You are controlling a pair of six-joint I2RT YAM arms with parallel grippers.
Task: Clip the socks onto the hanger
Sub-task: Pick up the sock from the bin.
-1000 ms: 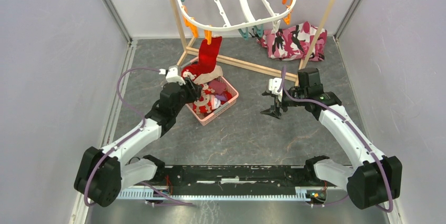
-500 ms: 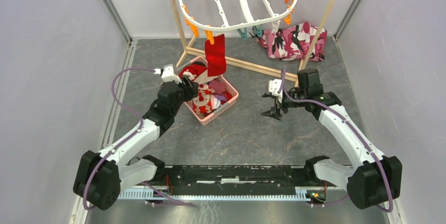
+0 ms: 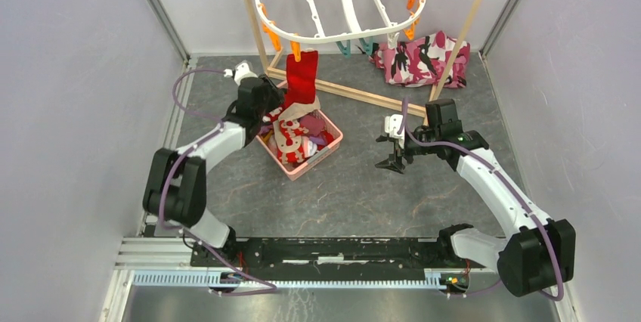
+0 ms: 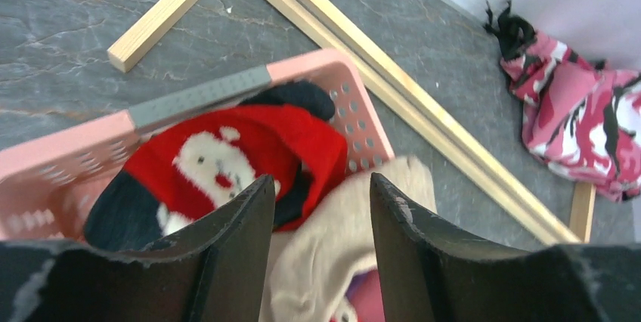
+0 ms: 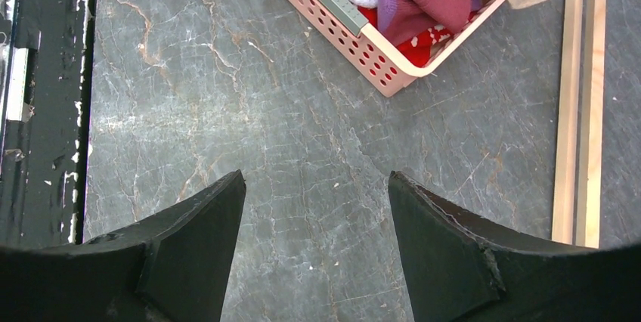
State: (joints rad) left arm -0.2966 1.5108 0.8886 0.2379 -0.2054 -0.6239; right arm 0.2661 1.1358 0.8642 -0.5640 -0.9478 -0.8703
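You have one white oval hanger (image 3: 332,36) at the upper centre of the overhead view, its long axis running left to right. One red sock (image 3: 301,80) hangs from an orange peg (image 3: 296,54) on its near rim. The sock's long axis runs up and down the frame, with its free end pointing at one pink basket (image 3: 334,143). The basket holds heaped socks (image 3: 302,137), too tangled to count. Your left claw (image 3: 274,104), at the basket's upper left edge, has its fingers apart and grips nothing. Your right claw (image 3: 393,160), right of centre, is spread wide above the grey floor (image 3: 355,193).

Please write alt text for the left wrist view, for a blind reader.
The open left gripper hangs over a pink basket holding a red sock with a white pattern and a beige sock. Wooden rack bars and a pink patterned cloth lie beyond.
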